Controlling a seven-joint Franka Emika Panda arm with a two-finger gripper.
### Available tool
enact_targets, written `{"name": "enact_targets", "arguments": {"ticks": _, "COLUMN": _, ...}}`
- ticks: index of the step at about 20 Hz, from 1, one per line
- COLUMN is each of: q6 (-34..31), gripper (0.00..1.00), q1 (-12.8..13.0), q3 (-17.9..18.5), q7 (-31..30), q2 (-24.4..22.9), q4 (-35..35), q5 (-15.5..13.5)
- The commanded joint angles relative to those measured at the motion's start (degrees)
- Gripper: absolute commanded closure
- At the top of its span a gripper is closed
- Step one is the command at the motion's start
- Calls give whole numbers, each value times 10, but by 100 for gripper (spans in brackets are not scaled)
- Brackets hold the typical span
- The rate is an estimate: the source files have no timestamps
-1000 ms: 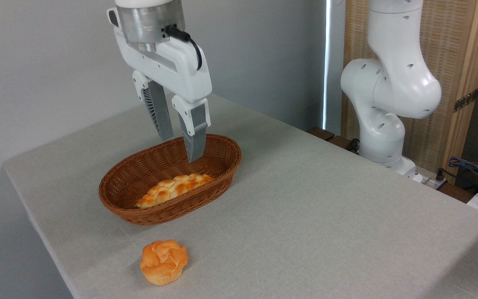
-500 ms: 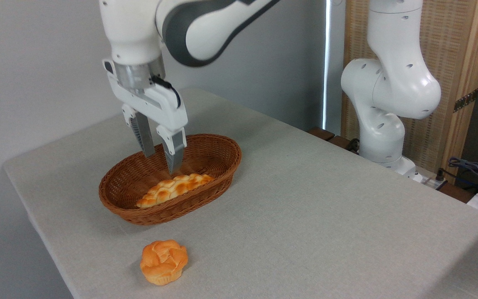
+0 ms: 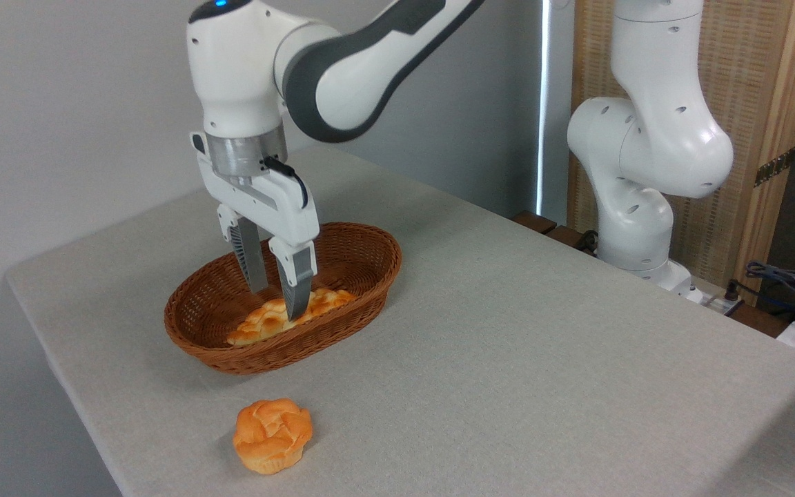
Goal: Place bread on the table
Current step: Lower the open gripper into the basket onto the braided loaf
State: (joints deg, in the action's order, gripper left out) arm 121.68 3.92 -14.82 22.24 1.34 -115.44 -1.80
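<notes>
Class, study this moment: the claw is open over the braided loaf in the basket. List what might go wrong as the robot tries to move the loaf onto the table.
1. The claw straddles the bread across its bumpy top; a shallow pinch may slip.
2. The bread lies close to the near wall of the basket, so lifting might snag the rim or drag it.
3. The round bun sits on the table in front; placing there could knock it.

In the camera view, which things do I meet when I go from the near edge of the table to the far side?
Round bun on the table → wicker basket holding the braided bread, with the open gripper lowered around it → robot base.
</notes>
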Motion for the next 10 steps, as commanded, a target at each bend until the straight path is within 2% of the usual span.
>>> {"name": "enact_targets", "arguments": {"ticks": 1, "q6": 26, "gripper": 0, "q1": 7, "q3": 1, "q7": -1, "q2": -12, "q4": -24, "q5": 7}}
{"name": "enact_targets", "arguments": {"ticks": 3, "q6": 25, "gripper": 0, "q1": 7, "q3": -5, "q7": 2, "q2": -12, "q4": -28, "q5": 9}}
{"name": "enact_targets", "arguments": {"ticks": 6, "q6": 25, "gripper": 0, "q1": 8, "q3": -7, "q7": 2, "q2": -12, "q4": -28, "q5": 48}}
{"name": "enact_targets", "arguments": {"ticks": 10, "q6": 25, "gripper": 0, "q1": 11, "q3": -9, "q7": 2, "q2": -10, "q4": -36, "q5": 55}}
